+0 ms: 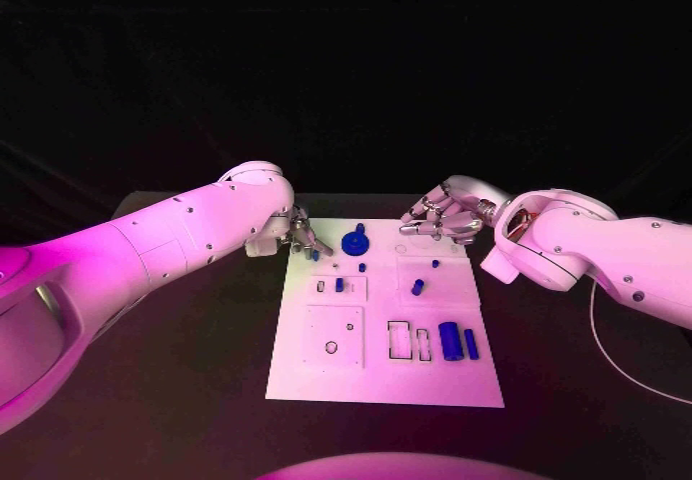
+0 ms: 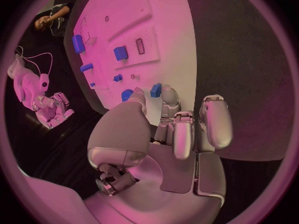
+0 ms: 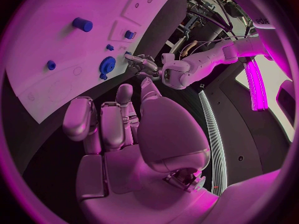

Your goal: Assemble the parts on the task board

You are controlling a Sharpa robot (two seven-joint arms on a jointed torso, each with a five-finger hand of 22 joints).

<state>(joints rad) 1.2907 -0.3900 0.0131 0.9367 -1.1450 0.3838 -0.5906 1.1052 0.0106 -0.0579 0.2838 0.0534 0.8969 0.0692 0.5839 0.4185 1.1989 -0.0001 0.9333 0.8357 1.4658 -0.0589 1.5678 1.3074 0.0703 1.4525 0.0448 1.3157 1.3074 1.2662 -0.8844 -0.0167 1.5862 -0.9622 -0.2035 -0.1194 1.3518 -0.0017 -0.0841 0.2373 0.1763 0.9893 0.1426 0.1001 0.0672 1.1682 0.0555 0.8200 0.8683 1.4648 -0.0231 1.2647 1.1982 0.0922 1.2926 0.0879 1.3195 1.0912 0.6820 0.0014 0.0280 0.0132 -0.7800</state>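
black table (image 1: 173,400) under magenta light (dark backdrop (image 1: 346,90) behind it).

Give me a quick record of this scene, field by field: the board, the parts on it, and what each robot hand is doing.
board: white task board in the middle of the black table
gear: blue gear at the board's far end
cylinder: large blue cylinder beside a smaller blue bar, near right of the board
left robot hand: at the board's far left corner, beside a small blue piece; grip unclear
right robot hand: fingers curled, past the board's far right corner, holding nothing
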